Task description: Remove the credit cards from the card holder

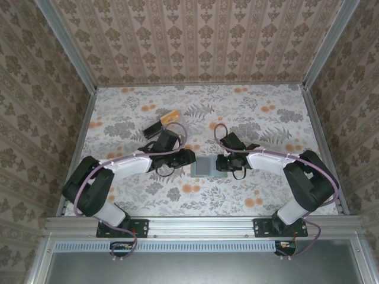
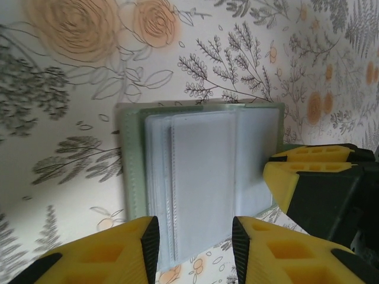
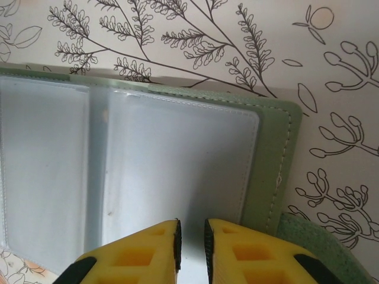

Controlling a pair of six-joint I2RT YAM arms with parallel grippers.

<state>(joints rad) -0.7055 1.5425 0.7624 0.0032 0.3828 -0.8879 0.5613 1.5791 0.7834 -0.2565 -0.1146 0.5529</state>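
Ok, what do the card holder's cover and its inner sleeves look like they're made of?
The card holder cover is sage-green, matte and faintly grained, with a stitched seam along its edge. It looks like leather or faux leather, and I can't tell which. The inner sleeves look like translucent, slightly glossy soft plastic, probably vinyl, with welded borders and a pale sheen.

- worktop (image 1: 254, 112): covered edge to edge in a white cloth printed with grey foliage and orange blooms.
- back wall (image 1: 201, 41): beige damask wallpaper in vertical bands.
- side walls (image 1: 26, 106): same paper, left and right.
- aluminium posts (image 1: 66, 47): slant along both rear corners.
- rail (image 1: 201, 225): aluminium, across the near edge, with a grey panel (image 1: 195, 266) beneath it.
- light: even and soft, shadows faint.
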